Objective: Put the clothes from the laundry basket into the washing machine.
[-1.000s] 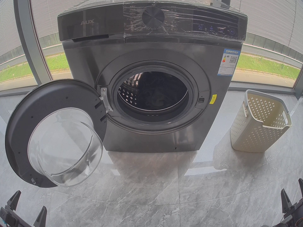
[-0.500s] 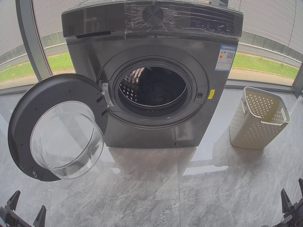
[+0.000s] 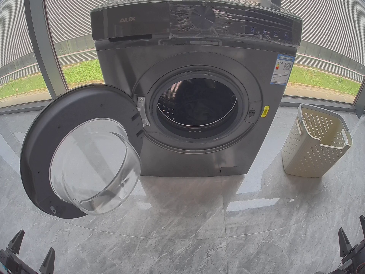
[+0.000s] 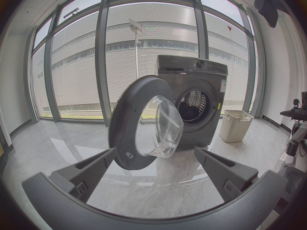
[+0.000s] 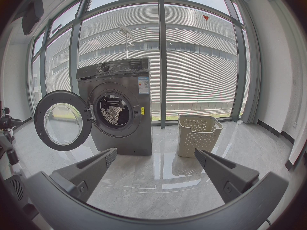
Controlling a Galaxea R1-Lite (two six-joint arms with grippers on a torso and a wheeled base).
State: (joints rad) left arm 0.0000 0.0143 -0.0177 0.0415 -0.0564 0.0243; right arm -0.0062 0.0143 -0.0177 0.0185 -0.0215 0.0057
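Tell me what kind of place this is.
Probably a showroom or test room, not a home laundry: a washing machine with wrapping film on its panel stands free on a polished stone floor, before floor-to-ceiling windows, a laundry basket beside it.

Bright daylight through windows (image 3: 327, 27); glare on floor (image 3: 251, 204); fisheye edges

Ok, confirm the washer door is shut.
No, the door stands wide open, clear of the drum opening.
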